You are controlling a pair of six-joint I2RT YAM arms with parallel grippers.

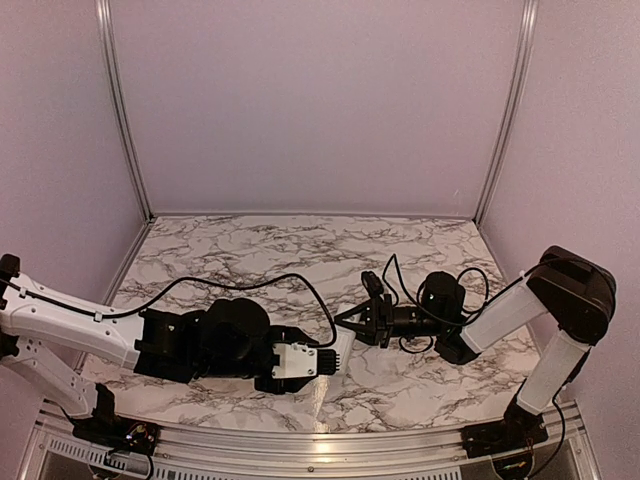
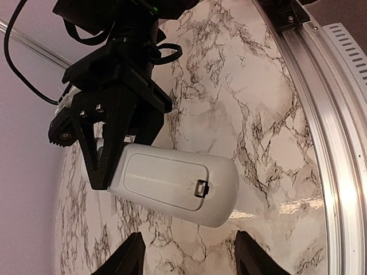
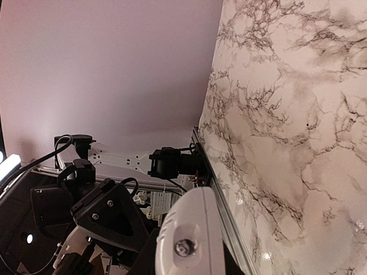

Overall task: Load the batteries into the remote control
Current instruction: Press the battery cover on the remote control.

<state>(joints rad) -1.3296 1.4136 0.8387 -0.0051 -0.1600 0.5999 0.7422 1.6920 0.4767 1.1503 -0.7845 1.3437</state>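
The white remote control is held in the air by one end in my right gripper, which is shut on it. Its back faces the left wrist camera, with the battery cover closed and a small dark latch showing. My left gripper is open and empty, its fingertips just below the remote and apart from it. In the top view the remote sits between the right gripper and the left gripper. The right wrist view shows the remote's front end. No batteries are in view.
The marble tabletop lies under both arms. A metal rail runs along the near edge. Lilac walls close off the back and sides. A black cable loops over the left arm.
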